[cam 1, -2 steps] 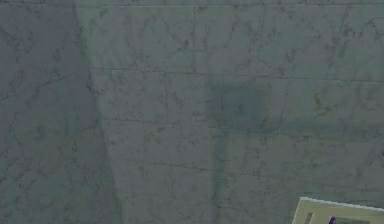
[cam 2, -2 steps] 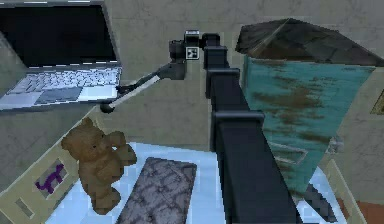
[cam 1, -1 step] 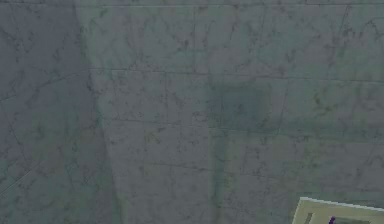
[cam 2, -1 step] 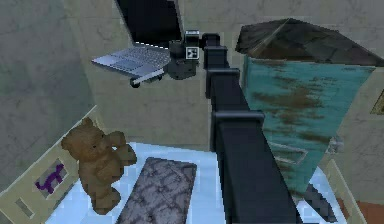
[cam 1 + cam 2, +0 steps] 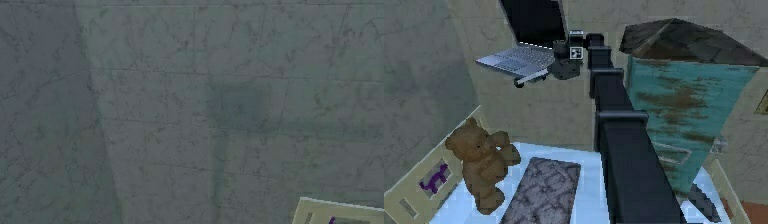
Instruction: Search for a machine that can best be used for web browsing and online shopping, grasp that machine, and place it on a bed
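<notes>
- bed (image 5: pixel 534 148) takes up the near side, teddy bear (image 5: pixel 482 160) on its left.
- laptop (image 5: pixel 524 45) hangs in mid air, far left, lid up.
- gripper (image 5: pixel 539 76) holds its right edge; grip itself, can't tell. bed lies nearer, below.

**Dim ahead, brighter to the side**

The forward view is dim; its veined grey surface (image 5: pixel 290 50) carries a broad darker band of shadow down the frame's left and a soft dark patch right of centre; a pale object (image 5: pixel 345 212) in the lower right corner catches light. The arm side view is brighter; the bed (image 5: pixel 584 185) along the bottom is evenly lit; the arm (image 5: pixel 624 130) is near black with faint edge sheen; the laptop (image 5: pixel 529 35) at upper left shows a dark screen.
</notes>
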Controlling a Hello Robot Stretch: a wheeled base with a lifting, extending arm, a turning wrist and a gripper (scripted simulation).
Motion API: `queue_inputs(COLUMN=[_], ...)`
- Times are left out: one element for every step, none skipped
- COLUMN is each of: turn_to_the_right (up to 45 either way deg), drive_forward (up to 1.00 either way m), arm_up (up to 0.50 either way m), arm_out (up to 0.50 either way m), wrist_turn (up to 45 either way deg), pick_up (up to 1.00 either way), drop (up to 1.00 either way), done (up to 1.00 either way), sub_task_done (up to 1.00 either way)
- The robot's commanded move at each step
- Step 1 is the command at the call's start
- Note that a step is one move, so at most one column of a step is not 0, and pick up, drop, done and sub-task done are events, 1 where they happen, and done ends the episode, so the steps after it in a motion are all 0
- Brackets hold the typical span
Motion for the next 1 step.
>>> queue_inputs(turn_to_the_right=[0.0], drive_forward=[0.00], arm_up=[0.00], arm_out=[0.00], wrist_turn=[36.0], pick_up=[0.00], drop=[0.00], done=[0.00], sub_task_done=[0.00])
